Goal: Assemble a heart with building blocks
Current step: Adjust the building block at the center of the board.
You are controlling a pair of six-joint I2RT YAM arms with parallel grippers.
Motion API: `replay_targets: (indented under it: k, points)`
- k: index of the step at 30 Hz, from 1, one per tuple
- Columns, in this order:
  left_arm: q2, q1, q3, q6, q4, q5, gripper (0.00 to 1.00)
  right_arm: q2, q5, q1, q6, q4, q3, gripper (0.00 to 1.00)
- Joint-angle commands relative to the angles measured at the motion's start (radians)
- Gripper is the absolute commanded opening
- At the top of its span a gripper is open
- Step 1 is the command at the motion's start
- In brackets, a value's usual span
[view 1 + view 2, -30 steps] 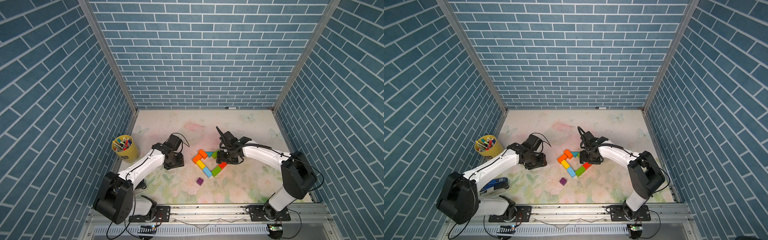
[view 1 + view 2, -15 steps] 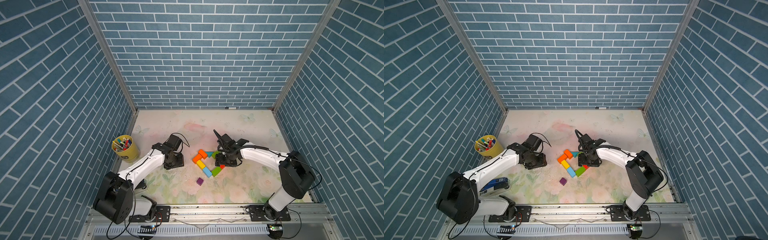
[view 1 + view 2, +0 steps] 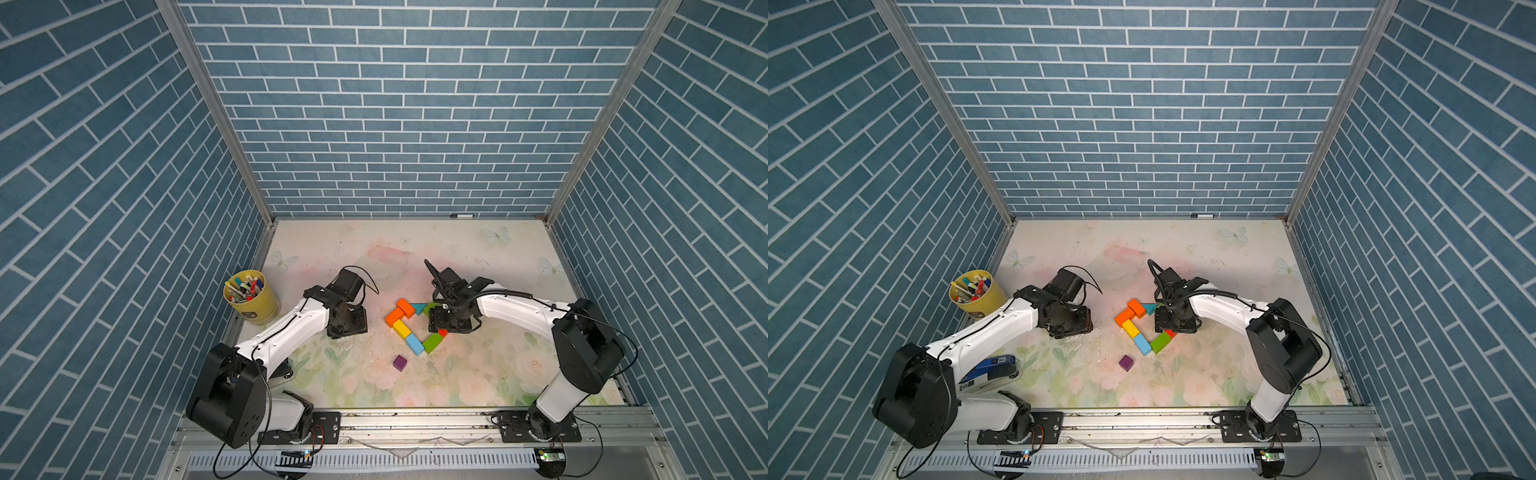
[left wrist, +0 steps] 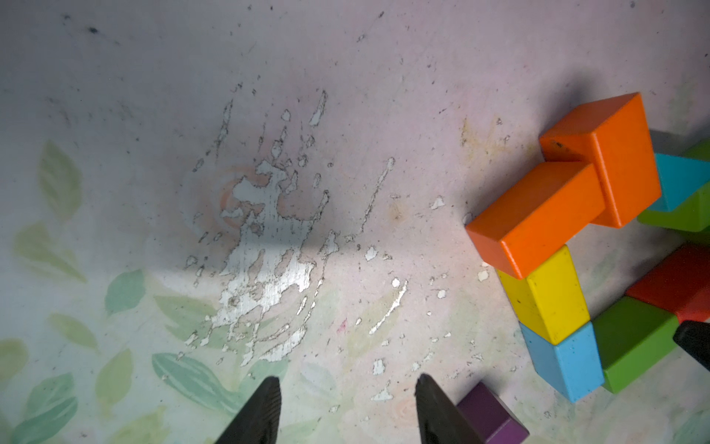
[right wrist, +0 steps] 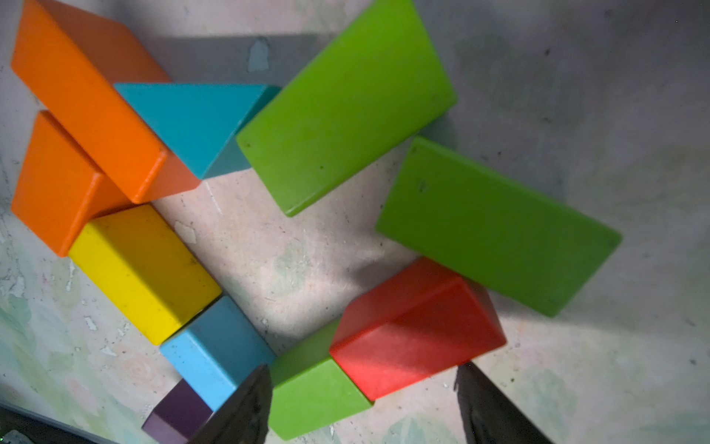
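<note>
While right pincer [image 5: 365,369] gapes, purple cube [image 3: 400,363] lies apart

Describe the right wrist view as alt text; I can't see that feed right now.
A hollow heart of coloured blocks fills the view, its bottom tip unclosed: the purple cube lies apart, near the light-blue brick. The right gripper, open, hangs over the junction of the green brick nearest the tip and the red brick.

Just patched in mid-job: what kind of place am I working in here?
Most likely a staged robot test booth, not a real room: printed blue-brick panels on metal posts wall in a worn floral tabletop, and the left arm and right arm bolt to an aluminium rail along its front edge.
</note>
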Motion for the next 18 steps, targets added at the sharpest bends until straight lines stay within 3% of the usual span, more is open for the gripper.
replay_targets:
  k: [1,12,18]
  points:
    - [0.006,0.01,0.012,0.011,-0.021,-0.011,0.59,0.016,0.016,0.008,0.016,-0.024,0.037,0.76]
    - [0.008,0.013,0.014,0.013,-0.015,-0.003,0.59,0.005,0.245,-0.017,-0.153,-0.247,0.178,0.77]
    - [0.005,0.012,0.015,0.014,-0.02,-0.005,0.59,0.096,0.198,-0.084,-0.252,-0.22,0.241,0.78]
